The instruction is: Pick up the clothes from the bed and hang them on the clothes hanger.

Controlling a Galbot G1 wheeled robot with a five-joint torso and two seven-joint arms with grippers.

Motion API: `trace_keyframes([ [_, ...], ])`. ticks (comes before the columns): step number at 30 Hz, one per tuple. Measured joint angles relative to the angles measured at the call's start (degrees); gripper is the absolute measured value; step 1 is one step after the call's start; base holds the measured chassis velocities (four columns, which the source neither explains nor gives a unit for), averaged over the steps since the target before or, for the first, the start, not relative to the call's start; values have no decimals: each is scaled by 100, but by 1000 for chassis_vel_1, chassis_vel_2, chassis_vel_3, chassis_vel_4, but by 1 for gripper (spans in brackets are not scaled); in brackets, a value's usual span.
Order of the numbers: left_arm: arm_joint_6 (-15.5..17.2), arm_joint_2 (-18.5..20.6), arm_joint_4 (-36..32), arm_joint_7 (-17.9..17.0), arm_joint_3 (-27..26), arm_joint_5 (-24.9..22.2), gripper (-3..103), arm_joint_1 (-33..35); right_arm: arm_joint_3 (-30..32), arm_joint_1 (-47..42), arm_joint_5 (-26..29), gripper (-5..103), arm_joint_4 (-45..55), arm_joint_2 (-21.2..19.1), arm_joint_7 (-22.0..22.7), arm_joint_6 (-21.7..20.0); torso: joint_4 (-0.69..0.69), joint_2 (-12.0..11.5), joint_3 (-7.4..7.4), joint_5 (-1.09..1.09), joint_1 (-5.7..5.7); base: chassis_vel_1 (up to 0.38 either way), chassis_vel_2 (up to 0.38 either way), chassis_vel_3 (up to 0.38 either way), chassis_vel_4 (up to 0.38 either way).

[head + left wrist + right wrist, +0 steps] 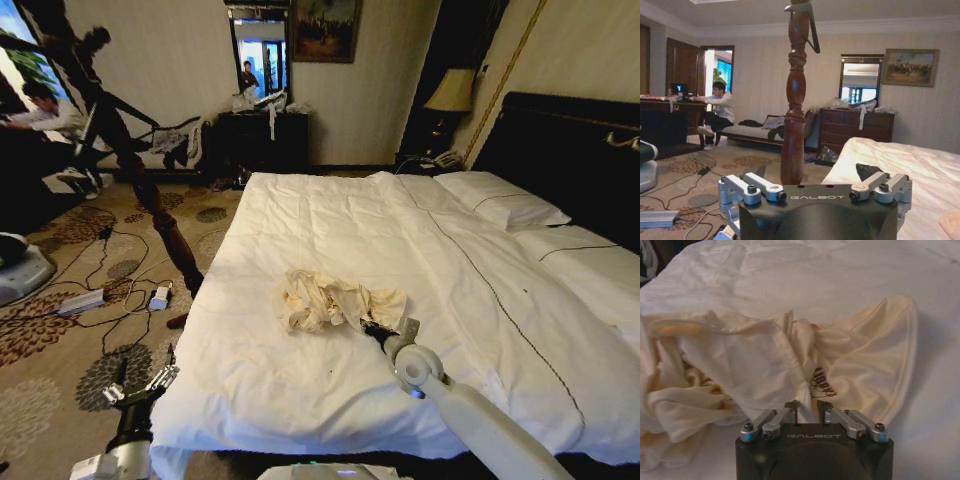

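Observation:
The clothes (335, 300), a crumpled pale cream-yellow garment, lie on the white bed (330, 225) near its foot. My right gripper (368, 327) reaches in from the lower right to the garment's near edge. In the right wrist view the right gripper (807, 409) has its fingers drawn together on a fold of the clothes (755, 365). My left gripper (140, 385) hangs low beside the bed over the carpet, and the left gripper (812, 172) is open with nothing in it. The clothes hanger (812, 30) hangs at the top of a turned wooden post (794, 115).
The wooden post (150, 195) stands on the patterned carpet left of the bed, with cables and power adapters (160, 297) around its foot. Pillows (500, 200) and a black headboard (570, 150) are on the right. A dark dresser (262, 140) stands at the far wall.

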Motion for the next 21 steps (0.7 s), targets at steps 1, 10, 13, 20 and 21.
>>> trace_keyframes([
  [1,0,-19,-11,0,16,18,100,3,-1,-4,-73,16,-17,-21,-13,-1,0,0,0,0,0,0,0,0,0],
  [10,-9,-79,-14,0,59,104,100,20,24,-22,-81,16,15,-69,-18,-16,0,0,0,1,0,0,0,0,0],
  [13,-23,-98,61,-1,81,133,100,9,63,43,156,27,28,-76,-21,-45,0,0,0,0,0,0,0,0,0],
  [20,-39,-131,160,-1,112,155,100,-24,177,361,838,49,17,-192,-208,-601,0,0,0,0,0,0,0,0,0],
  [21,-40,-133,172,-1,112,155,100,-33,181,443,961,55,8,-231,-259,-759,0,1,0,0,0,0,0,0,0],
])
